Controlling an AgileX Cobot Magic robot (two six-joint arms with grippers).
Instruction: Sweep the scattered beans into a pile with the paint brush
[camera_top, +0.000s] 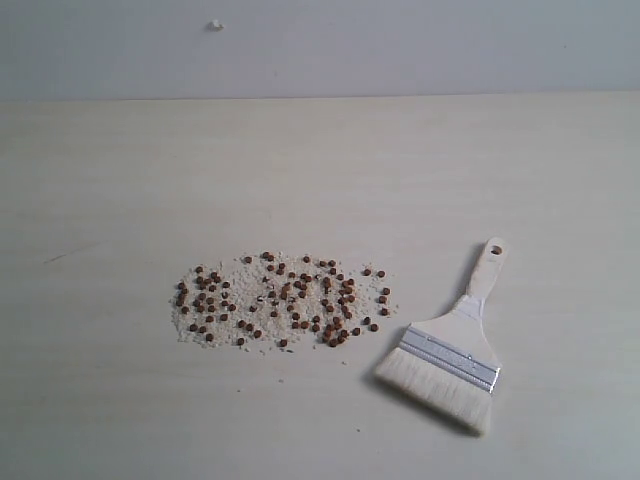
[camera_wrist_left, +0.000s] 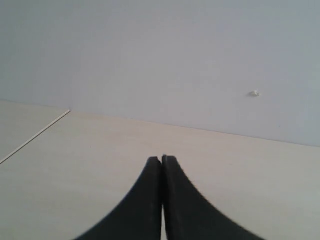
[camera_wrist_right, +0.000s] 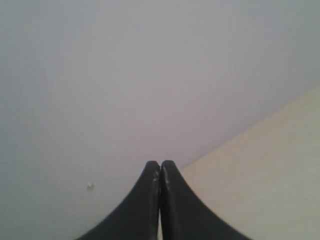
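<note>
Reddish-brown beans (camera_top: 285, 300) lie spread in a loose oval on the pale table (camera_top: 320, 150), mixed with fine white grains (camera_top: 232, 340), a little toward 7 o'clock from the middle of the exterior view. They are thin and scattered rather than heaped, so by my reading the sweeping is not yet begun. At 4 o'clock from them, just beside the oval's edge but apart from it, the paint brush (camera_top: 452, 350) lies flat, handle aimed at 1 o'clock and bristles at 7 o'clock; nothing holds it. The handle is free to be taken from above, and the bristles sit close to the near end of the spread, which probably suits a push toward 9 o'clock.

Neither arm shows in the exterior view. Each wrist camera sees only its own black pincer against table and grey wall (camera_wrist_left: 150, 50): the left gripper (camera_wrist_left: 161, 159) has its jaws pressed together with nothing between, and the right gripper (camera_wrist_right: 160, 163) likewise. Beans and brush are out of both wrist views, so how far either arm stands from them cannot be told. On the wall a small white speck (camera_top: 215, 25) is too small to identify
</note>
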